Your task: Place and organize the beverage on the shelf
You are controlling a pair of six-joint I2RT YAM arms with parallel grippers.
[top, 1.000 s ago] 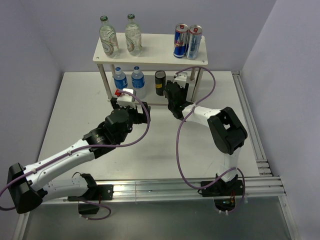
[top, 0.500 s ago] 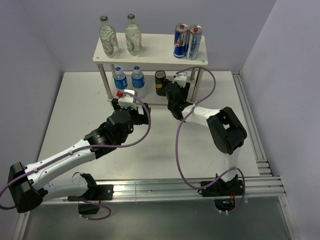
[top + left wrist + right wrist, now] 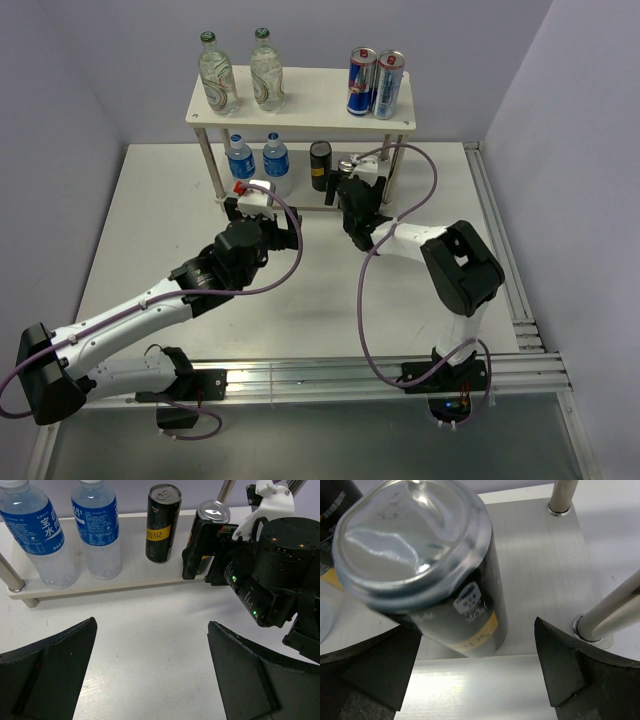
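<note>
Right wrist view: right end effector (image 3: 475, 652) open, fingers either side of the second can (image 3: 445, 565), which stands on the lower board of the shelf (image 3: 535, 555), nearer the left finger. Whether that finger touches it, cannot tell. Shelf leg (image 3: 605, 615) sits just outside the right finger, and the first can (image 3: 161, 525) is just beyond the left one. Left end effector (image 3: 150, 650) is wide open and holds nothing, over bare counter (image 3: 150, 610), with the two water bottles (image 3: 97, 527) ahead and to its left. The green-capped bottles (image 3: 218, 75) are on the top tier. Risk, as judged: the can's base looks close to the board's front edge, so a pull-back with one finger rubbing would drag or tip it off. A sideways drift would clip the leg or knock the neighbouring can. Against a second ago: the right jaws were closed on this can and now stand apart, and its silver top shows clear in the top view. The left arm is unmoved.
</note>
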